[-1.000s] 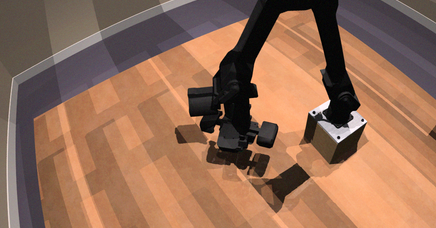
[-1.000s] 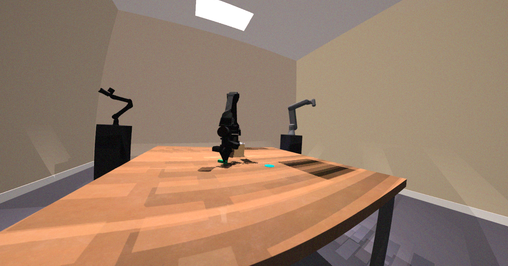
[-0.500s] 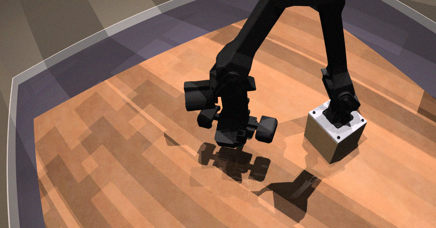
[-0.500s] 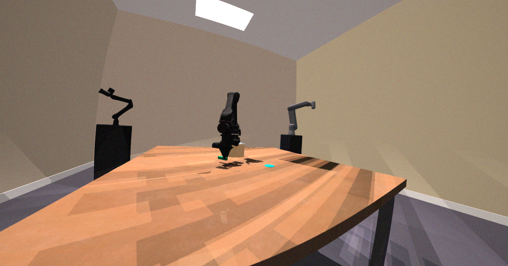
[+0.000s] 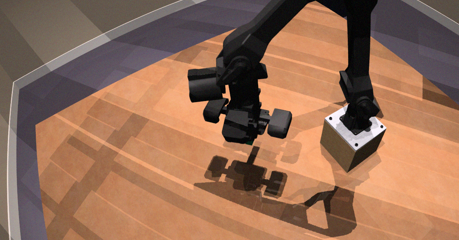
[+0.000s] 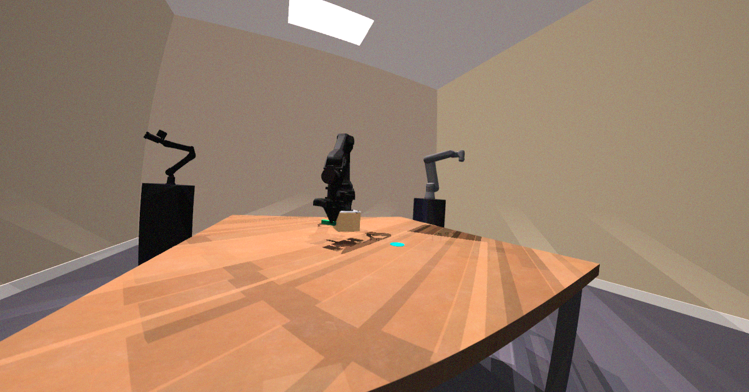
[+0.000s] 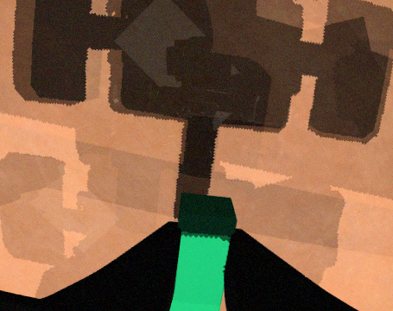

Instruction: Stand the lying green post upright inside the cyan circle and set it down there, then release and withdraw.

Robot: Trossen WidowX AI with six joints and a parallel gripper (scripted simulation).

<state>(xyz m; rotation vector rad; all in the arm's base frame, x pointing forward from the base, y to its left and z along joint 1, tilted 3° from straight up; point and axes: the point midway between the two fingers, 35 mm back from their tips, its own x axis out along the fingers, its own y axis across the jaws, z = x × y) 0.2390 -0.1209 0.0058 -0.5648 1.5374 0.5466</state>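
Observation:
My gripper (image 5: 248, 139) (image 6: 329, 216) (image 7: 202, 238) points down at the table and is shut on the green post (image 5: 250, 142) (image 6: 327, 222) (image 7: 199, 276). The post lies lengthwise between the black fingers and its dark end sticks out past the tips. It hangs a little above the wooden table (image 5: 128, 174) (image 6: 261, 306), with its shadow cast below. In the top view only a small green tip shows under the gripper body. The cyan circle (image 6: 397, 244) is a flat disc on the table, to the right of the gripper in the exterior view. It is out of the other two views.
The arm's base block (image 5: 351, 142) (image 6: 349, 221) stands on the table just right of the gripper. Two other arms stand on dark pedestals (image 6: 166, 222) (image 6: 429, 211) beyond the table. The table's right edge (image 6: 576, 279) drops to the floor.

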